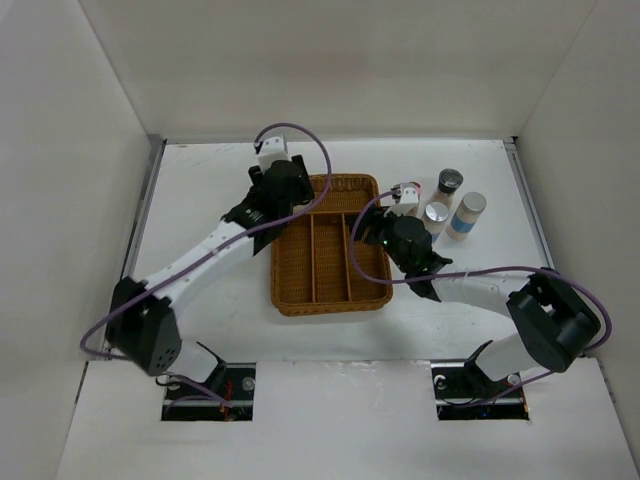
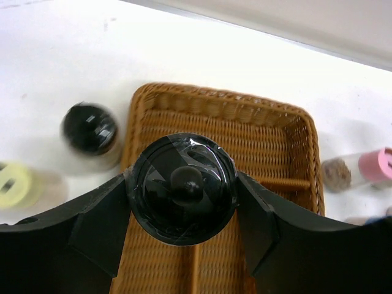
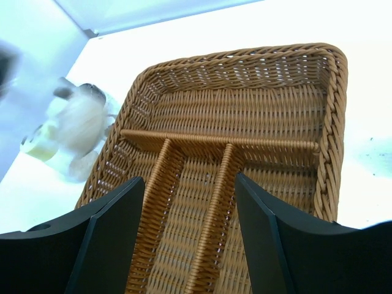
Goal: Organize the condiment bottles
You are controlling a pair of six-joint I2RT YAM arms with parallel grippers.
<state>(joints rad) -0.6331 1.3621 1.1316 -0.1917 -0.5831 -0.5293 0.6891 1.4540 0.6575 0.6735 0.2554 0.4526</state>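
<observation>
Dark-capped bottle [image 2: 184, 187] clamped between left fingers [image 2: 98, 226] above wicker tray [image 2: 214, 93]; right fingers [image 3: 113, 229] apart over tray

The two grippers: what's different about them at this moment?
The left gripper is clamped on a dark-capped bottle; the right gripper is open and holds nothing. In the top view, the left gripper sits by the far left corner of the wicker tray, and the right gripper sits by its right rim. Both are black and tilted nearer level than straight down.
</observation>
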